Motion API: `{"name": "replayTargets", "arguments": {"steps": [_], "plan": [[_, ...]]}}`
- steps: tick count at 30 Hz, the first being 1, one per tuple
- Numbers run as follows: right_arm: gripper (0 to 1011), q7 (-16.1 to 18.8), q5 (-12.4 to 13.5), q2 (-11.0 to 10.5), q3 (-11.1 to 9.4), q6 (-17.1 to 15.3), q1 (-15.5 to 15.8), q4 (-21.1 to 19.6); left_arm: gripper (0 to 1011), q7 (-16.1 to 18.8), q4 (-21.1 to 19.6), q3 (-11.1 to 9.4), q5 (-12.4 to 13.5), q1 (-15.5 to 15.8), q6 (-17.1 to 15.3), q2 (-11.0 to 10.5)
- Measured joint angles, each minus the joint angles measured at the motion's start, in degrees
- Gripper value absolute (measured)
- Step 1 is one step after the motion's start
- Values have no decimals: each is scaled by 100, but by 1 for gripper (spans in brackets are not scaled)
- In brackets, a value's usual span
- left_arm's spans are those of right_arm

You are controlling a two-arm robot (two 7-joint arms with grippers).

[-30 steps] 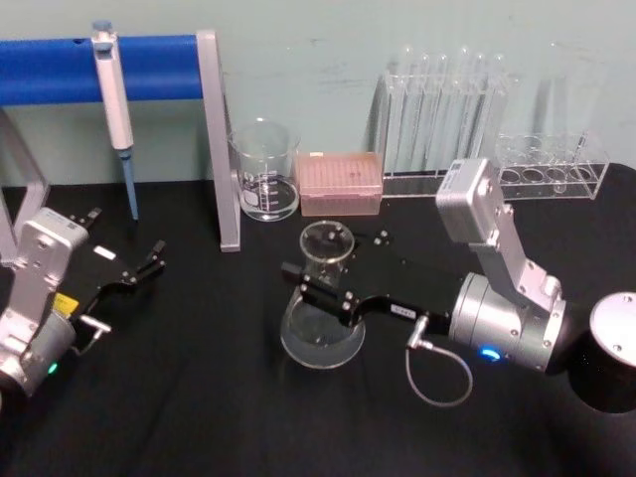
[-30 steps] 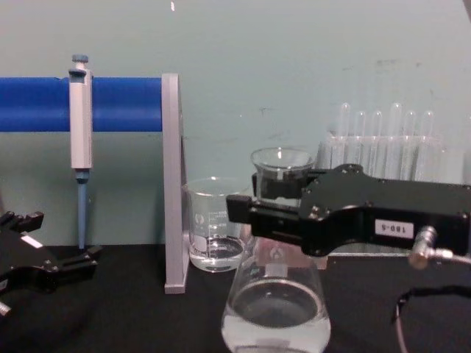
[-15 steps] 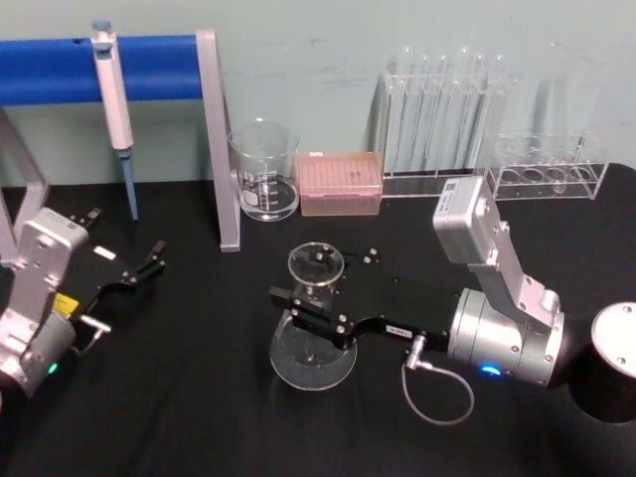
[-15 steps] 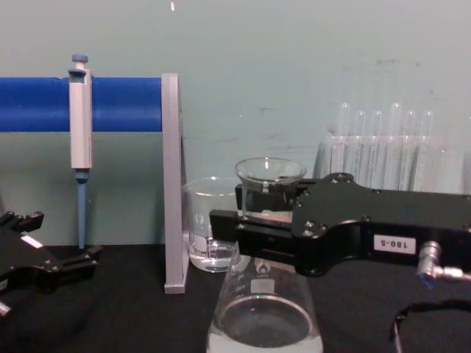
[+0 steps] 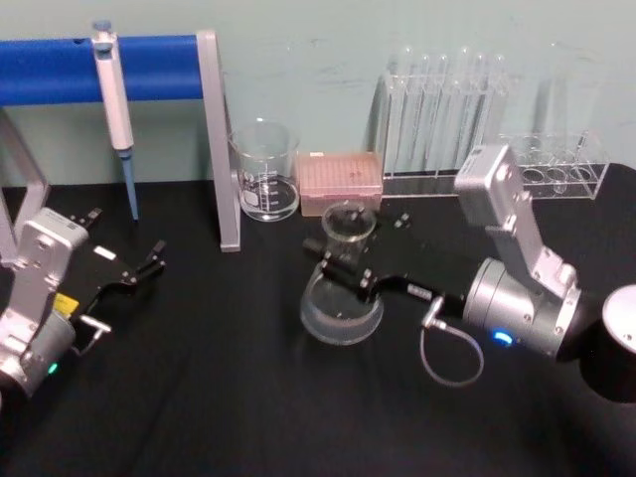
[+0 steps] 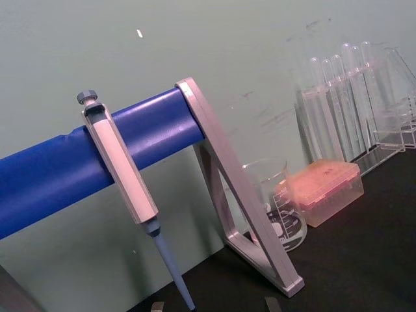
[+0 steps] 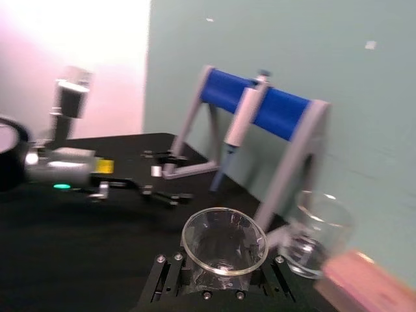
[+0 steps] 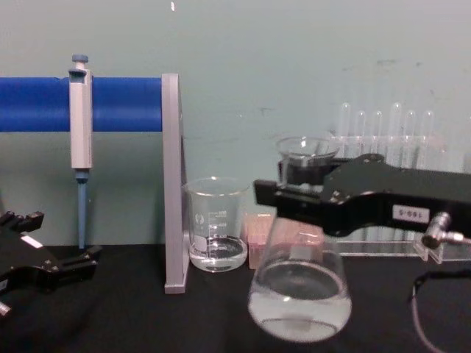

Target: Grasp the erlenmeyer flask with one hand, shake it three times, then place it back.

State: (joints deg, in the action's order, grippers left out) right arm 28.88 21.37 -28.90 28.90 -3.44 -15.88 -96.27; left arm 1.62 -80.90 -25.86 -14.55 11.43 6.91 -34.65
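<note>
1. The erlenmeyer flask (image 5: 342, 298) is near the middle of the black table (image 5: 219, 397), in front of the pink box (image 5: 341, 184) and apart from it. In the chest view the flask (image 8: 298, 294) leans slightly and clear liquid sits in its wide lower part. Whether its base touches the cloth cannot be told.
2. Its printed marks are hard to make out. In the right wrist view only the round open mouth (image 7: 224, 242) shows clearly, and the body below is cut off.
3. The right gripper (image 5: 345, 266) reaches in from the robot's right with its fingers clenched on the flask's neck, one on each side, just under the flared lip. In the chest view the black gripper body hides most of the neck, and the digits on its small white label (image 8: 411, 214) are not legible.
4. The glass beaker (image 5: 265, 174) stands behind and to the left of the flask, beside the grey stand leg.
5. From the chest, the pink box is half covered by the flask, and the test tubes (image 8: 379, 125) are cut across by the gripper.
6. The left gripper (image 5: 124, 238) rests idle at the table's left, its fingers spread and empty, below the pipette (image 5: 114, 99) hanging on the blue bar.
</note>
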Motion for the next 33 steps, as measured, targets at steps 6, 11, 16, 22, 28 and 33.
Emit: {"name": "replayTargets", "arguments": {"steps": [6,11,16,22,28,33], "plan": [[449,-262,-60,66,-233,-27,-32,169,1001,0,0,0,0,0,0,0],[449,-423,-105,107,-429,-54,-37,311,1001,0,0,0,0,0,0,0],[449,-529,-133,135,-587,-74,-37,394,1001,0,0,0,0,0,0,0],[449,-642,-165,177,-791,-91,-14,478,1001,0,0,0,0,0,0,0],[449,-700,-196,195,-960,-107,22,523,1001,0,0,0,0,0,0,0],[449,-709,-214,210,-1044,-117,51,524,1001,0,0,0,0,0,0,0]]}}
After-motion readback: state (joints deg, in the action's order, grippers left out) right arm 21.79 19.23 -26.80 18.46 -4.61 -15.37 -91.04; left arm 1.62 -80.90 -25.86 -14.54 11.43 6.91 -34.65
